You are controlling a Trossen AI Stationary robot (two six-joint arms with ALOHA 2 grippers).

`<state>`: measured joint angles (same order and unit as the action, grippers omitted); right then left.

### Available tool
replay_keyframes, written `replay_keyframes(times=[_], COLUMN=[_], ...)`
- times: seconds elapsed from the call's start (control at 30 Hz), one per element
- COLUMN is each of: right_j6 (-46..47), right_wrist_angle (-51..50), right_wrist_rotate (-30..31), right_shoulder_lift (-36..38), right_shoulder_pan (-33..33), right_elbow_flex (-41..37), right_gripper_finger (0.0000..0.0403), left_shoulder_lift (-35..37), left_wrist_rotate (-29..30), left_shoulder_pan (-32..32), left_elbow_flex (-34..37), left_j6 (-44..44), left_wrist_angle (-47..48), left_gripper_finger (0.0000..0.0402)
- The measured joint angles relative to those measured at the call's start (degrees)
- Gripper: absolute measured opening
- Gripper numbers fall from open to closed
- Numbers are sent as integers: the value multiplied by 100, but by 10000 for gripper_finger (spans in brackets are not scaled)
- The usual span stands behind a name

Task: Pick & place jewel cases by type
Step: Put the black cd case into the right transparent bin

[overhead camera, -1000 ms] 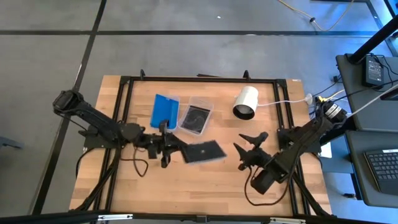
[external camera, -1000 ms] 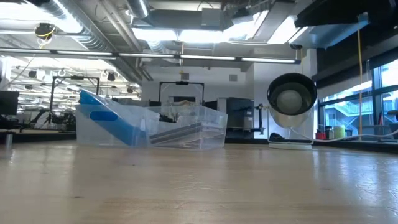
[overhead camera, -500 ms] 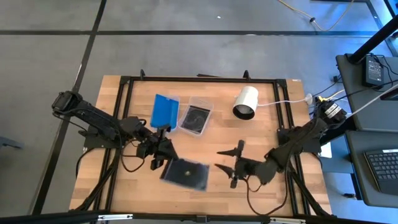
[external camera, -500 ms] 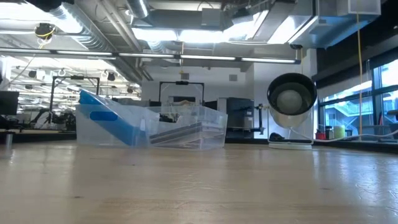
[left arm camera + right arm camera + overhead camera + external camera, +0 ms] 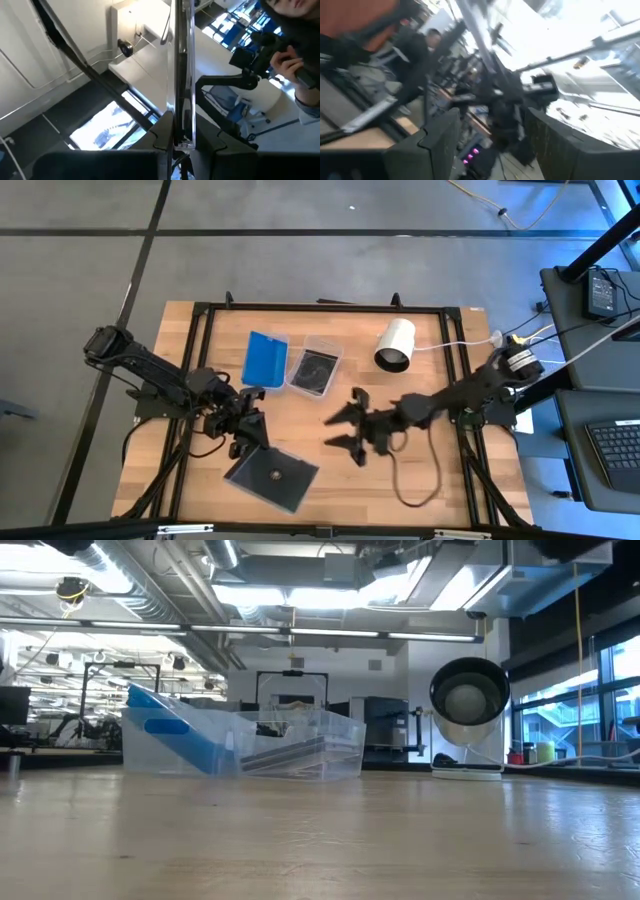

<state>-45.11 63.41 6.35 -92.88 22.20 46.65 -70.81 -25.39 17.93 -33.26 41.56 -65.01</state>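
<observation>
Dark jewel case (image 5: 271, 476) with centre hub showing, pinched by one edge in the left gripper (image 5: 247, 442), hanging out past the fingertips over the table's (image 5: 330, 490) near part. Seen edge-on between the clamped fingers (image 5: 161, 131) in the left wrist view. Right gripper (image 5: 349, 429) just off to the side, jaws spread, empty. Farther out, beyond both grippers: blue jewel case (image 5: 265, 358) in one clear tub (image 5: 165, 743), dark case (image 5: 313, 371) in the next. Risk: thin edge grip, so likely slip or twist and a dropped case; possible clash between the two close grippers.

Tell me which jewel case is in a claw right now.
The dark jewel case near the table's front edge: the left claw is shut on its edge. The blue cases and another dark case sit in clear tubs, untouched.
</observation>
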Motion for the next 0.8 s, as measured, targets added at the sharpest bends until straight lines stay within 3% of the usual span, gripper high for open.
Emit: replay_keyframes(times=[0.3,0.5,0.8], right_j6=[309,515,253], right_wrist_angle=[-178,-169,-308], right_wrist_rotate=[-7,-859,-857], right_shoulder_lift=[-697,-1069,-1781], right_shoulder_pan=[-422,-409,-438], right_elbow_flex=[907,1366,2290], right_gripper_finger=[229,229,229], left_shoulder_lift=[-2,-2,-2], left_wrist_rotate=[-5,4,16], left_shoulder_pan=[247,320,298], left_elbow_flex=[0,0,0], left_j6=[-65,199,205], left_wrist_angle=[6,58,244], left_gripper_finger=[34,40,34])
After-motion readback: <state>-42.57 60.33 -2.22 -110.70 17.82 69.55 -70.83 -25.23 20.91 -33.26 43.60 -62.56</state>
